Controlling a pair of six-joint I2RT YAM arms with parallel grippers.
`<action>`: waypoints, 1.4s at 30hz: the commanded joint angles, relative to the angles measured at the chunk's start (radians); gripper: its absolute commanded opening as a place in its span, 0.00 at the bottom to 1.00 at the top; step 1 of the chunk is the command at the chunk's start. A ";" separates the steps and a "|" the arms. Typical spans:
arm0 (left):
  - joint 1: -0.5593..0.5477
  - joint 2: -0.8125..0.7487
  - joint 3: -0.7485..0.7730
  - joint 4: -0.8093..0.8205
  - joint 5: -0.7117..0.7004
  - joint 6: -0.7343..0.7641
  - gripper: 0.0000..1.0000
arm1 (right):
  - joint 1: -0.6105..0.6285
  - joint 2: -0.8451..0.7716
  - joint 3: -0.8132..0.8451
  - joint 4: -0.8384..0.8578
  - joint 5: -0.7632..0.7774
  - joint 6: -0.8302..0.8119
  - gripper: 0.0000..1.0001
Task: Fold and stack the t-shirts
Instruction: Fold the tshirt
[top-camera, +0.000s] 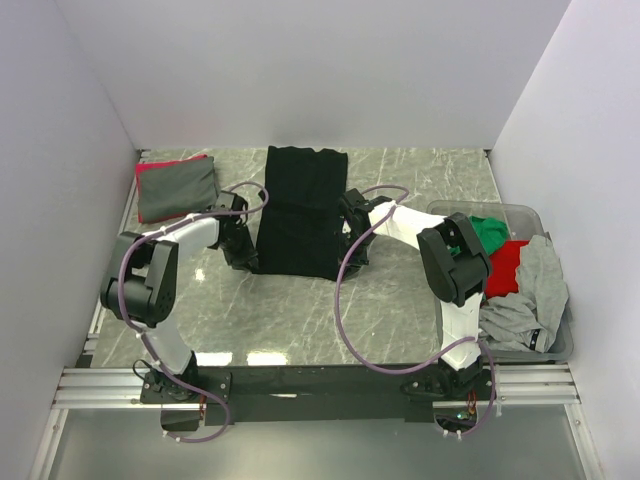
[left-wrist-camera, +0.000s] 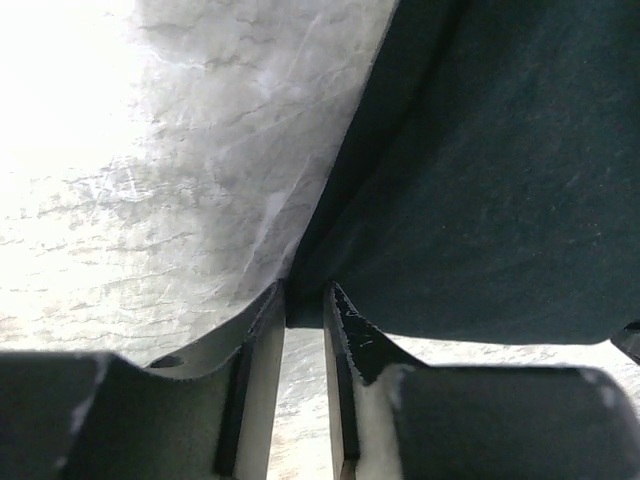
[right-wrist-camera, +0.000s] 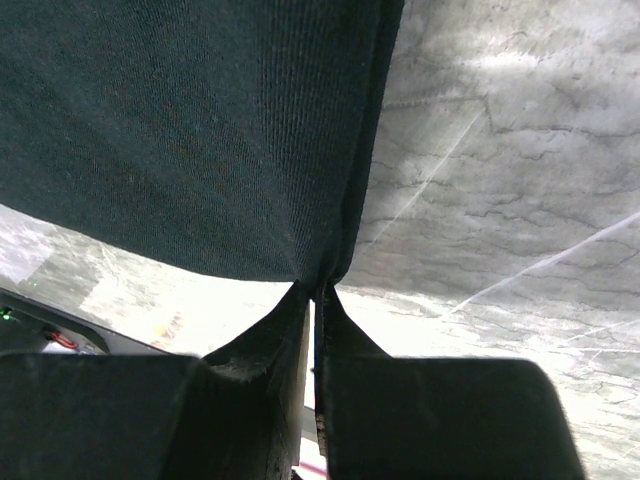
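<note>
At the far left of the table (top-camera: 410, 300), a folded grey t-shirt (top-camera: 180, 192) lies on a red t-shirt (top-camera: 160, 163). In the middle lies the black t-shirt (top-camera: 300, 215), with the left gripper (left-wrist-camera: 305, 292) closing on its left edge and the right gripper (right-wrist-camera: 315, 288) clamped on its right edge. At the right, the bin (top-camera: 505, 208) holds a green shirt (top-camera: 488, 232), a red shirt (top-camera: 505, 265) and grey shirts (top-camera: 530, 300).
</note>
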 joint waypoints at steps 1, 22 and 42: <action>-0.008 0.068 -0.008 -0.027 0.016 0.028 0.28 | 0.011 0.003 -0.002 -0.011 0.015 0.012 0.08; -0.008 -0.016 -0.071 -0.058 -0.053 0.083 0.00 | 0.009 -0.079 -0.008 -0.060 0.156 0.063 0.00; -0.010 -0.177 -0.053 -0.133 0.017 0.088 0.00 | 0.018 -0.220 -0.039 -0.133 0.177 0.074 0.00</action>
